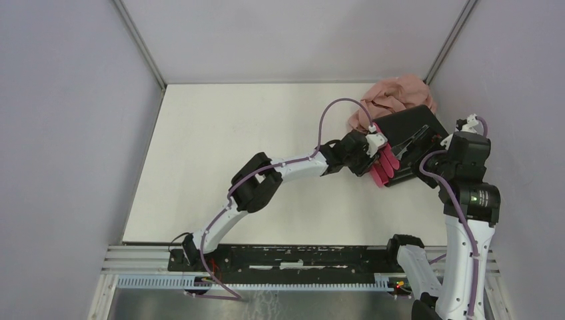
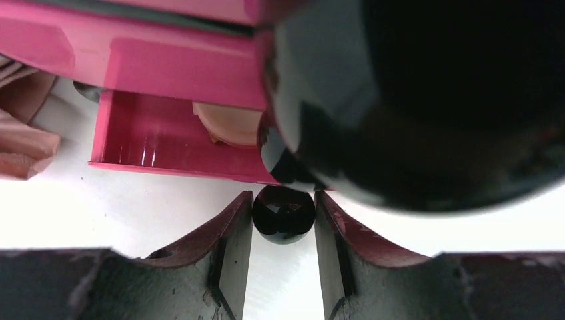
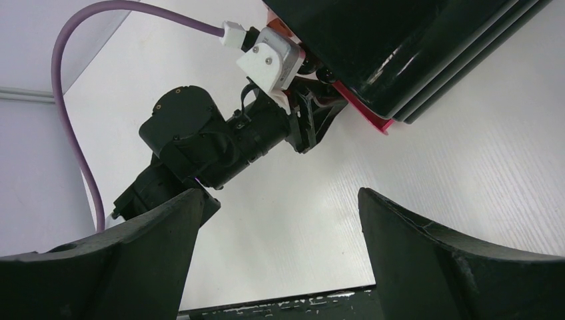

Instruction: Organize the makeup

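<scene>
As left pincer (image 2: 283, 205) clasps round knob (image 2: 283, 215), glossy drawer (image 2: 166, 137)

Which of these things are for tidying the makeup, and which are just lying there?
For the job: peach-tan soft pad in the open magenta drawer; black box of drawers; round black knob the left gripper pinches.
Just lying about: crumpled pinkish-beige cloth.

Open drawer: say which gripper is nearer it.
Left. The left gripper clasps the knob on the drawer; the right gripper hangs open by the box, farther off.
</scene>
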You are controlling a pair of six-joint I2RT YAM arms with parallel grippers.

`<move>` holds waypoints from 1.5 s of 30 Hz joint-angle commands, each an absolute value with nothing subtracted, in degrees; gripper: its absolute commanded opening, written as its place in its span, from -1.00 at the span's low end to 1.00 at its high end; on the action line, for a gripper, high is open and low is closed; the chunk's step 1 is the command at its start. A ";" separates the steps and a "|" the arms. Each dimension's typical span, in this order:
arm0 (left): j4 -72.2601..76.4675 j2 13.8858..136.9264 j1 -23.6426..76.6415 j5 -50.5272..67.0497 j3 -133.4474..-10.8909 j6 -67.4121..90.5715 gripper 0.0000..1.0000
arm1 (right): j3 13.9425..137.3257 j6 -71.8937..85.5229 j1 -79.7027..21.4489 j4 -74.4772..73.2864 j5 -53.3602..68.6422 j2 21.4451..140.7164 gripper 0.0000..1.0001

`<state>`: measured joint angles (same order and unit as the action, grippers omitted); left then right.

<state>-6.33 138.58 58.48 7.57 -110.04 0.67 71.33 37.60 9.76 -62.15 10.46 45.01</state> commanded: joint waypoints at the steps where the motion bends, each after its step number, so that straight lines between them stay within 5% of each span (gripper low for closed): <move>1: 1.27 139.84 58.41 8.19 -114.19 4.14 -0.07 | 72.10 36.69 9.42 -59.58 10.26 45.65 0.86; 10: 10.06 141.74 58.42 10.65 -112.85 8.46 0.12 | 73.24 36.23 9.10 -60.25 9.48 46.25 0.86; 21: 17.22 137.03 58.35 13.08 -103.92 7.54 0.12 | 73.14 36.46 8.99 -60.08 10.13 46.23 0.86; 36: -2.76 107.37 57.27 1.67 -82.23 4.74 0.39 | 72.09 35.10 8.84 -59.55 8.84 45.63 0.86; 45: -15.60 85.33 42.96 -5.97 -69.28 18.69 0.64 | 69.69 36.21 8.85 -55.95 13.25 44.97 0.86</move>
<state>-7.97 93.78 50.96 0.60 -73.36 9.82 70.96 36.10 9.10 -60.34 10.98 45.67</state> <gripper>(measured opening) 0.796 0.930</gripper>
